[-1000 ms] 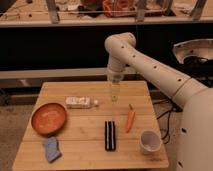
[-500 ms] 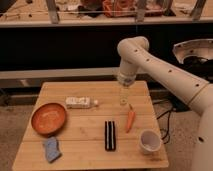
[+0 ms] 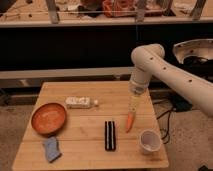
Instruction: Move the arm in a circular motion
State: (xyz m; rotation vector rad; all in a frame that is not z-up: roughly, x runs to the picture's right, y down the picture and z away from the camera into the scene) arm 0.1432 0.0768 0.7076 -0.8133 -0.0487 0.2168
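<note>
The arm (image 3: 165,67) reaches in from the right and bends down over the wooden surface (image 3: 90,150). Its gripper (image 3: 134,107) points down high above the carrot (image 3: 130,121), right of the bottle (image 3: 80,102). Whether the fingers are apart, I cannot tell.
</note>
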